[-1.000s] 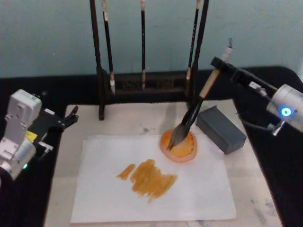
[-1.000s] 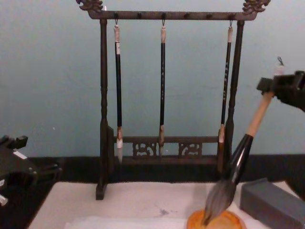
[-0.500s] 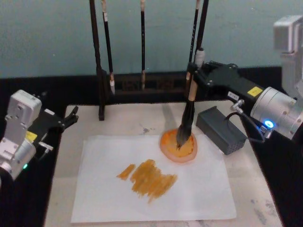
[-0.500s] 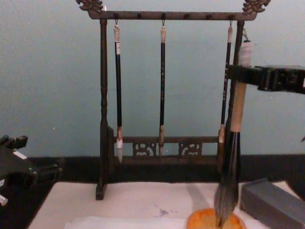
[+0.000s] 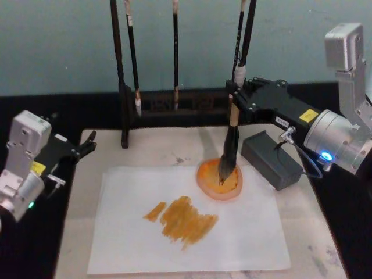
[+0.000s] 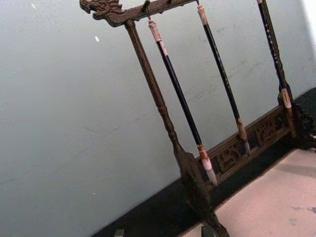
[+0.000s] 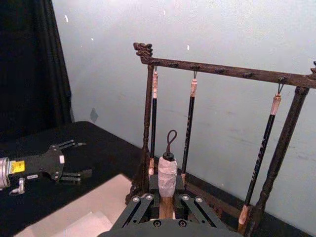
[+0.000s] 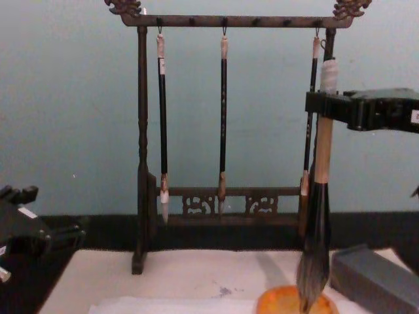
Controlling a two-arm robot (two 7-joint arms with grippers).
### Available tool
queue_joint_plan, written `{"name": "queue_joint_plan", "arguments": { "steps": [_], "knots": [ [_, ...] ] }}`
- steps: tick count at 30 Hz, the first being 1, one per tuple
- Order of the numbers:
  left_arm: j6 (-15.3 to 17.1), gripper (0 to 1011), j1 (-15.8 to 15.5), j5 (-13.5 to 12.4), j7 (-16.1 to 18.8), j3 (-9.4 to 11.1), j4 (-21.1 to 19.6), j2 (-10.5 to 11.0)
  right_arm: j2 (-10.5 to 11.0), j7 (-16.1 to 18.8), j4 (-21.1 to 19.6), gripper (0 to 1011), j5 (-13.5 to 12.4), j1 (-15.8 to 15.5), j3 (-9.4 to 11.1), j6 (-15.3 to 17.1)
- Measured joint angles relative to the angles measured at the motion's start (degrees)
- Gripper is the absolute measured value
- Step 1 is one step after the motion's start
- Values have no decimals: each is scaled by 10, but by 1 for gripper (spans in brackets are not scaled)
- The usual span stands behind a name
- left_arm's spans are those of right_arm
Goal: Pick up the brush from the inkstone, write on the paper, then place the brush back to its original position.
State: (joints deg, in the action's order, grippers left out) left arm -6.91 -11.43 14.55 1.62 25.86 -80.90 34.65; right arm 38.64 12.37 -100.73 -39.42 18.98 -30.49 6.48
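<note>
over the orange dish, right of centre on the table, we see the brush (image 5: 231, 138) standing almost upright. its dark bristles point down and the tip reaches into the dish (image 5: 204, 181). in the chest view the bristles (image 8: 313, 268) hang straight down onto the dish (image 8: 278, 302). we cannot tell how hard the tip presses.

the right gripper (image 5: 235, 97) pinches the tan handle high up, just under the white-wrapped end. it comes in from the right and sits level in the chest view (image 8: 321, 106). in the right wrist view the white wrap and its cord loop stick up between the clamped fingers (image 7: 145, 197).

the dish sits at the far side of the paper (image 5: 133, 238), right of centre, overlapping its edge. a patch of orange strokes (image 5: 183, 218) marks the middle of the sheet, near the dish but apart from it. a grey block (image 5: 271, 158) lies just right of the dish, not touching it.

behind stands a dark wooden rack (image 5: 123, 87) with three slim brushes (image 8: 223, 124) hanging from its top bar. the big brush handle lines up in front of the rack's right post in the chest view.

the left gripper (image 5: 88, 142) is parked at the left table edge, well apart from the paper, fingers spread with nothing between them.
</note>
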Motion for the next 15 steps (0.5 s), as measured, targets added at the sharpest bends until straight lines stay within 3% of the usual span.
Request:
{"name": "queue_joint_plan", "arguments": {
  "steps": [10, 15],
  "knots": [
    [0, 1010, 0, 0, 0, 0, 0, 0, 0, 1, 2, 155, -3, 0, 1, 0],
    [0, 1010, 0, 0, 0, 0, 0, 0, 0, 16, -7, 155, 16, 5, -3, 0]
  ]
}}
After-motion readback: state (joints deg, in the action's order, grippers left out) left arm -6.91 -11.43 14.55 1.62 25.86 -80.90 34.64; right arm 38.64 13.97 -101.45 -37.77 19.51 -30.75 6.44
